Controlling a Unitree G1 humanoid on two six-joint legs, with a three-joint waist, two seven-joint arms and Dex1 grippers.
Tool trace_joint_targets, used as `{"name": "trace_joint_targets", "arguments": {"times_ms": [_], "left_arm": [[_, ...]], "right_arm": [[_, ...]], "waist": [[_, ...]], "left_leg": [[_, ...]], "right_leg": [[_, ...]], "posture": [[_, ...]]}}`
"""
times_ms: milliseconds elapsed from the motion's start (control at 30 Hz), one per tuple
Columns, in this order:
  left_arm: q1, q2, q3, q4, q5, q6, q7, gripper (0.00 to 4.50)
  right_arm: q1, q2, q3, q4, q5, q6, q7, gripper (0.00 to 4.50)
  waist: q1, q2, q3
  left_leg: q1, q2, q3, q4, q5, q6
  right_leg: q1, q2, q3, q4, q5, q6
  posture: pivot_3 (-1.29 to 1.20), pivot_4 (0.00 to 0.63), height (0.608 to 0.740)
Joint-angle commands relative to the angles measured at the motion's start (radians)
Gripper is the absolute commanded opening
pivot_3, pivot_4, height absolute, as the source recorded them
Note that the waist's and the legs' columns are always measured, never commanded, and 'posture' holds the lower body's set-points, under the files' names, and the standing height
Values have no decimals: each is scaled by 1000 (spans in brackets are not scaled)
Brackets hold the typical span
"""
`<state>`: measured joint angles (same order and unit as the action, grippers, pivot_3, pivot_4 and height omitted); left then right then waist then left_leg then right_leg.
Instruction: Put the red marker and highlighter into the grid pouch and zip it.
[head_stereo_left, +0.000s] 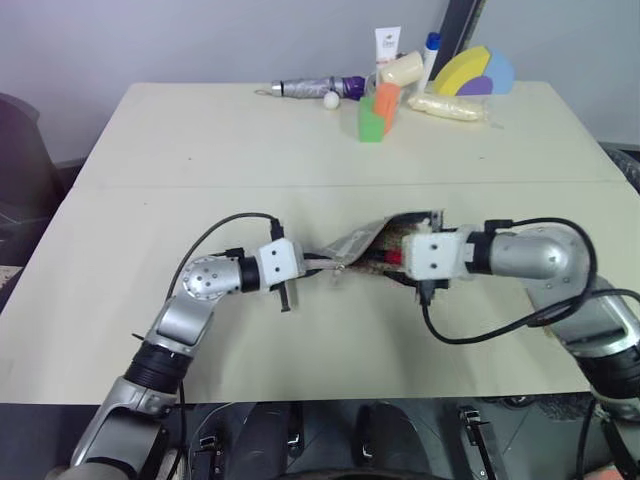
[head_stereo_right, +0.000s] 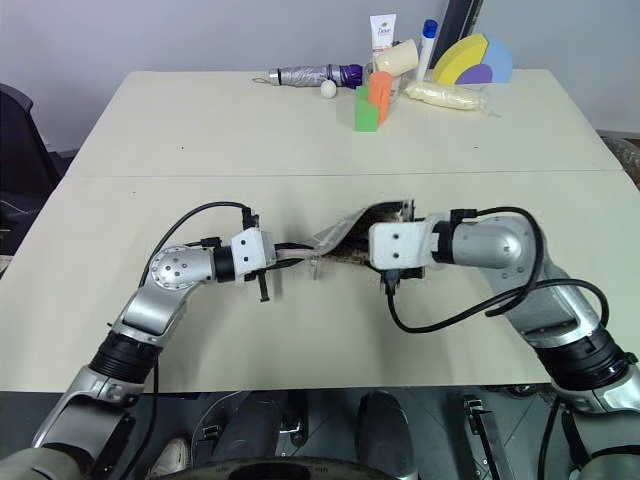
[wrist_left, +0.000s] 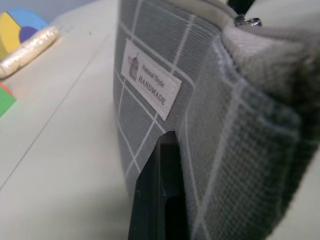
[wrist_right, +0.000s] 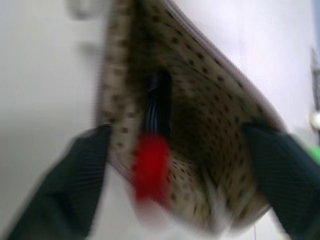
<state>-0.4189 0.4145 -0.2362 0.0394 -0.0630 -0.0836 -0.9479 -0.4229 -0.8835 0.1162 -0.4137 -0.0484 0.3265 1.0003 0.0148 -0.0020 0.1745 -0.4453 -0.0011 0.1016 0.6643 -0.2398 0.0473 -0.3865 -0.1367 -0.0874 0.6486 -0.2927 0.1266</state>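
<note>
The pale counter (head_stereo_left: 200, 330) is carrying a folded umbrella (head_stereo_left: 310, 88), green and orange blocks (head_stereo_left: 376, 113) and a bagged item (head_stereo_left: 448, 108) sitting at twelve o'clock.

The left gripper (head_stereo_left: 318, 263) is pinched closed, pointing toward the right arm; the right gripper (wrist_right: 185, 170) has its two fingers spread wide apart

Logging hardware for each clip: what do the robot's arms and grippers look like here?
Both arms are silver metal with black collar bands. The left arm has a round silver joint with small holes. Each wrist carries a white boxy block with dark screw holes, and a loose black cable loops beside each arm. The left gripper and right gripper have black fingers.
</note>
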Motion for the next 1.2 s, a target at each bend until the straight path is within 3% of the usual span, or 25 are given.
{"name": "trace_joint_targets", "arguments": {"times_ms": [33, 267, 400, 633, 767, 800, 833, 967, 1033, 1200], "left_arm": [[-17, -41, 22, -8, -41, 26, 41, 0], [-45, -135, -9, 61, -17, 38, 96, 0], [-79, -183, -38, 133, 6, 12, 110, 0], [-142, -236, -56, 255, 29, -51, 119, 0], [-157, -247, -56, 286, 36, -79, 121, 0], [-157, -247, -55, 288, 36, -81, 122, 0], [-158, -247, -54, 290, 35, -83, 123, 0], [-154, -243, -48, 286, 45, -82, 145, 0], [-156, -238, -44, 287, 50, -82, 158, 0], [-168, -222, -30, 298, 61, -94, 188, 0]], "right_arm": [[50, -17, -204, -70, 109, 173, -19, 4306], [324, -7, -539, -96, 188, 449, -77, 4306], [496, 63, -680, -82, 195, 605, -166, 4306], [590, 223, -767, -55, 177, 703, -370, 4306], [603, 270, -788, 8, 214, 731, -409, 4306], [597, 277, -794, 12, 230, 743, -411, 3800], [594, 281, -798, 14, 243, 749, -413, 3594], [555, 259, -762, 49, 256, 719, -432, 1578], [542, 233, -739, 54, 260, 718, -428, 834], [544, 54, -592, -105, 252, 527, -301, 842]], "waist": [[2, 0, 0], [5, 0, 0], [6, 0, 0], [13, 3, -2], [22, 3, -2], [22, 3, -2], [22, 3, -2], [22, 2, -2], [22, 3, -2], [18, 4, -2]], "left_leg": [[0, 0, 0, 0, 0, 0], [1, 0, -2, 0, 0, 1], [2, -1, -3, 0, -2, 4], [3, -1, -3, 1, -4, 6], [3, -1, -3, 1, -4, 6], [3, -1, -3, 1, -4, 7], [3, -1, -3, 1, -4, 7], [3, -1, -3, 1, -4, 7], [3, -1, -3, 1, -4, 7], [3, -1, -3, 1, -4, 7]], "right_leg": [[0, 0, 0, 0, 0, 0], [3, -2, -1, -1, 0, 0], [5, -2, -2, -2, 0, 0], [4, -2, -1, -1, 0, 0], [4, 0, -1, -1, 0, 0], [5, 0, -1, -1, 0, 0], [5, 0, -1, -1, 0, 0], [5, 0, -1, -1, 0, 0], [5, 0, -1, -1, 0, 0], [4, 0, -1, -1, 0, 0]], "posture": [[0, 150, 740], [0, 150, 740], [0, 150, 740], [0, 150, 740], [0, 150, 740], [0, 150, 740], [0, 150, 740], [0, 150, 740], [0, 150, 740], [0, 150, 740]]}}
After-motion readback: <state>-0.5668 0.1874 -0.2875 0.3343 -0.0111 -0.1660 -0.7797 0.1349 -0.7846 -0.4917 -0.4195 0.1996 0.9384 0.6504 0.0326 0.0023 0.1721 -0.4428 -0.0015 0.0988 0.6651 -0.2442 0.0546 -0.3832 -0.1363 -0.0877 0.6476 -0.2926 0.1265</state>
